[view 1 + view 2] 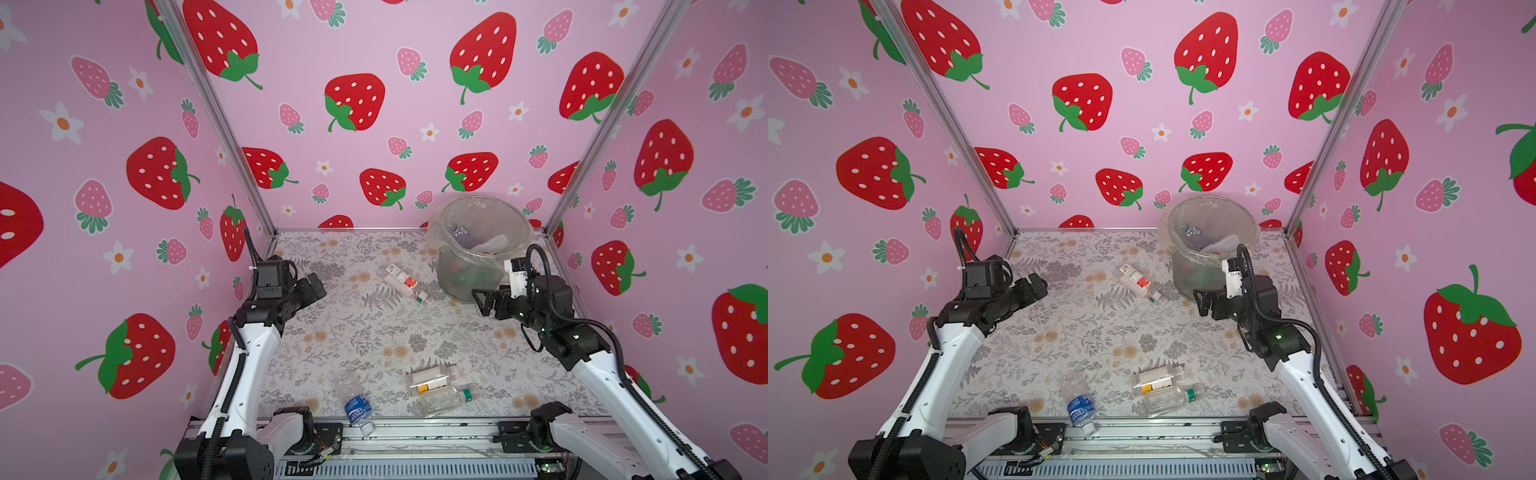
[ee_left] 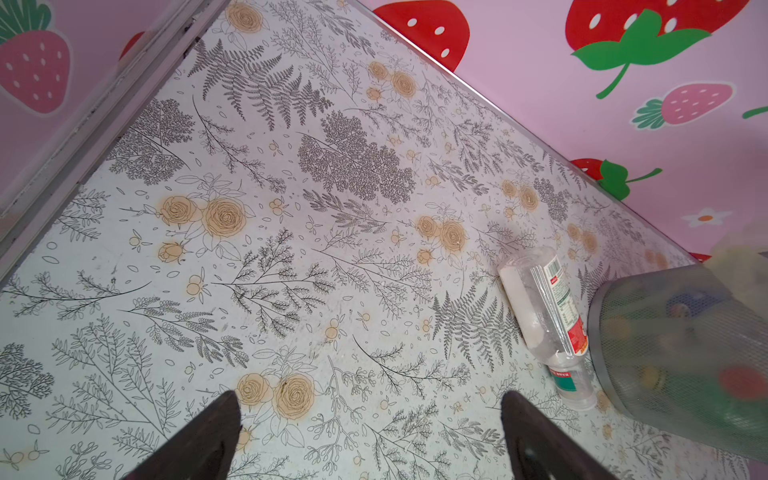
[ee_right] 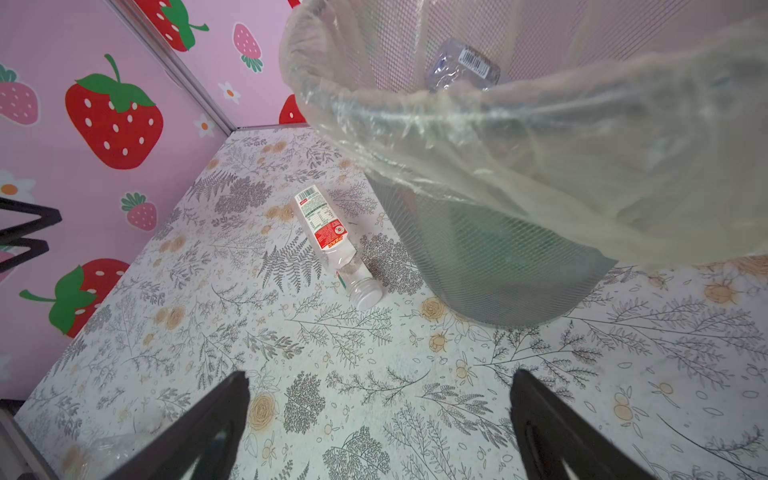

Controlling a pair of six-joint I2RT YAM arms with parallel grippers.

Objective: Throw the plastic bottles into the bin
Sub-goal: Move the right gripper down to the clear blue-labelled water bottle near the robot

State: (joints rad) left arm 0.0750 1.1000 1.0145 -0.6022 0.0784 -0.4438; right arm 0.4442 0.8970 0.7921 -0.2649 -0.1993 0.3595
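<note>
The bin [image 1: 455,276] [image 1: 1181,270] stands at the back right with several plastic bottles inside; one bottle [image 3: 465,66] shows over its bag-lined rim. A red-and-white-label bottle [image 1: 403,281] [image 1: 1138,282] [image 2: 548,307] [image 3: 328,237] lies just left of the bin. Near the front edge lie a blue-label bottle [image 1: 355,401] [image 1: 1077,401], a yellow-label bottle [image 1: 430,378] [image 1: 1156,380] and a green-capped clear bottle [image 1: 449,399] [image 1: 1173,399]. My left gripper [image 1: 318,288] [image 1: 1038,286] [image 2: 370,399] hovers open at mid-left, empty. My right gripper [image 1: 478,302] [image 1: 1198,303] [image 3: 380,376] is open and empty in front of the bin.
The floral table [image 1: 374,332] is walled in by pink strawberry panels at the back and on both sides. A metal rail [image 1: 415,432] runs along the front edge, and the blue-label bottle's cap overhangs it. The arm bases sit at both front corners.
</note>
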